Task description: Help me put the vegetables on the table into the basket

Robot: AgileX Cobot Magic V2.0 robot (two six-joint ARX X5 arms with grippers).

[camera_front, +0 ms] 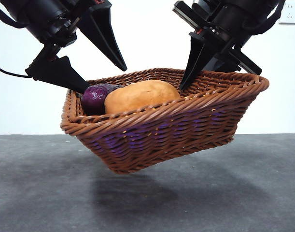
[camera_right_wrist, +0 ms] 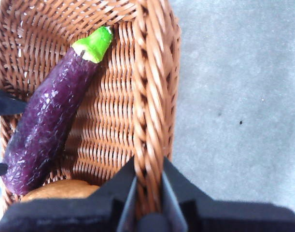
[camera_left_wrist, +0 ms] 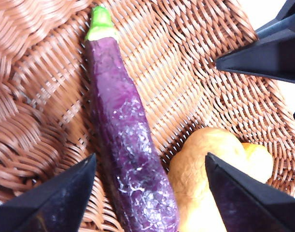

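The wicker basket (camera_front: 161, 116) hangs tilted above the table (camera_front: 244, 193), its left end lower. My right gripper (camera_front: 183, 84) is shut on its far rim (camera_right_wrist: 147, 72), one jaw on each side of the braid (camera_right_wrist: 147, 179). Inside lie a purple eggplant (camera_front: 94, 99) (camera_left_wrist: 123, 140) (camera_right_wrist: 46, 125) and an orange-brown potato-like tuber (camera_front: 140, 95) (camera_left_wrist: 205, 164) (camera_right_wrist: 60, 190). My left gripper (camera_front: 105, 78) (camera_left_wrist: 149, 157) stands open at the basket's left end, just over the eggplant and the tuber, holding nothing. The right gripper (camera_left_wrist: 258, 55) also shows in the left wrist view.
Bare grey table (camera_right_wrist: 234, 96) lies under and beside the lifted basket, with the basket's shadow (camera_front: 133, 193) on it. A white wall stands behind, with a socket (camera_front: 289, 14) at the top right.
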